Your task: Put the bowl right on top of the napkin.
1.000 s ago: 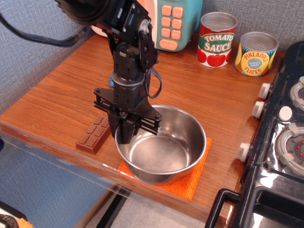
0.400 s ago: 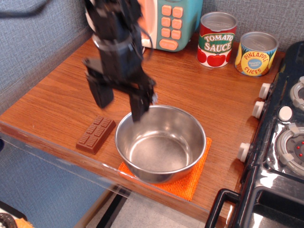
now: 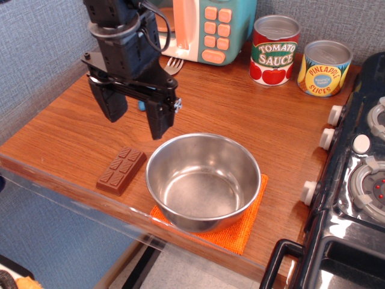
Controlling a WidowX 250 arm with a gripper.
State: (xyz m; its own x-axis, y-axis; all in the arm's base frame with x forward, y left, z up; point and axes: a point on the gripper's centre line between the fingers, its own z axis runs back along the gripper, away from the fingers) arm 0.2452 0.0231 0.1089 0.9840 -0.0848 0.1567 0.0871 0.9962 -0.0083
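So the bowl (image 3: 204, 181) sits low in the middle of the frame, a wide round stainless-steel thing with a plain rim and a shiny, smooth inside that picks up soft reflections. It's resting right on the napkin (image 3: 240, 226), a bright orange cloth with a fuzzy, terry-like weave. Only the napkin's edges peek out, mostly at the lower right and a sliver along the bottom left of the bowl.

The gripper (image 3: 137, 113) is up in the upper left of the frame, black and boxy, with its two chunky fingers spread apart and nothing between them. It hangs above the bench (image 3: 66, 129), clear of the bowl, not touching anything.

Just left of the bowl there's a brown chocolate bar (image 3: 122, 170), flat and rectangular with molded segments, lying at a slant near the bench's front edge. The bench itself is warm brown wood grain, smooth looking.

Along the top of the frame: a teal and peach toy appliance (image 3: 213, 27) with rounded orange buttons, then a red-labelled tomato sauce can (image 3: 275, 50) and a yellow pineapple slices can (image 3: 325, 67), both upright cylinders with metal lids. A glossy black stove (image 3: 355, 198) with pale knobs fills the right edge. A fork's tines (image 3: 172, 64) poke out beside the arm.
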